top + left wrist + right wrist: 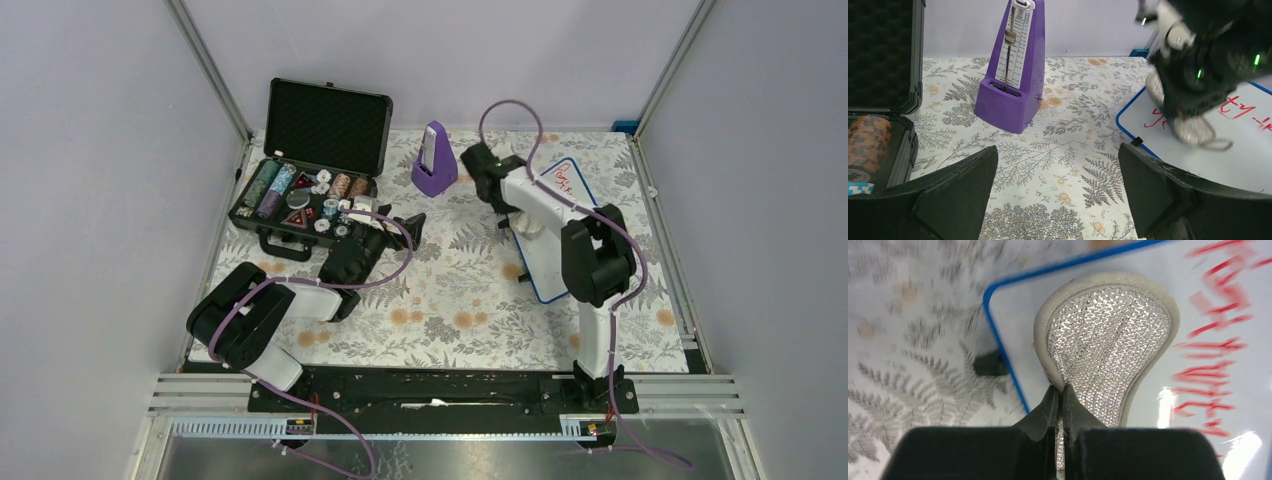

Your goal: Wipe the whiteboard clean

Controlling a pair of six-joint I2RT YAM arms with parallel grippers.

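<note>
The right gripper [1060, 390] has its two black fingers pinched tight on the edge of a shiny silver cloth pad [1108, 335]. The pad is flat and rounded, with a pale rim, and it hangs above the whiteboard [1018, 310], close to one rounded corner and just inside the thin blue edge. Red writing [1218, 315] fills the board on the far side of the pad (it is too blurry to read). A small black bit [990, 364] sticks out at the blue edge, right beside the pad. The whiteboard lies flat on the right side of the table [450, 290], which has a cloth with leaves and flowers on it. A purple metronome [434, 160] stands upright to the left of the board, near the back. On the left side sits an open black case [310, 170] with rows of round chips [275, 185] in it. The left gripper [1058, 150] is near that case, over the flowery cloth, with its fingers spread wide and nothing between them.
</note>
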